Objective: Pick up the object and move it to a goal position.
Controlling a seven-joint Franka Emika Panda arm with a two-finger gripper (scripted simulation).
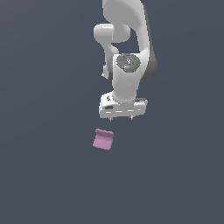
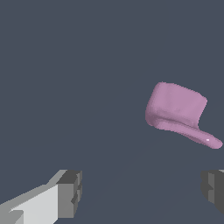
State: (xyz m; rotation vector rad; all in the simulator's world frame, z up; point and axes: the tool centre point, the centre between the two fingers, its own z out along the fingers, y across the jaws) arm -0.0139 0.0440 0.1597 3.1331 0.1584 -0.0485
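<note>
I judge I'm in the approach: my end effector [image 1: 122, 117] hangs with its fingers [image 2: 70, 192] spread wide and nothing between them. The pink-purple object [image 1: 103, 139] lies on the table [image 1: 43, 175], apart from it, toward the exterior view's left. Next I must centre over it and descend. It's blocky, with a flared lip.

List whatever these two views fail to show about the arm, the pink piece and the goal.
- Arm base: mostly hidden behind the forearm in the exterior view.
- End effector fingers: tiny in the exterior view; in the wrist view, both fingers are cut by the frame edge.
- Underside of the pink piece: hidden by its own body in both views.
- Goal position: no marker appears in either view.
</note>
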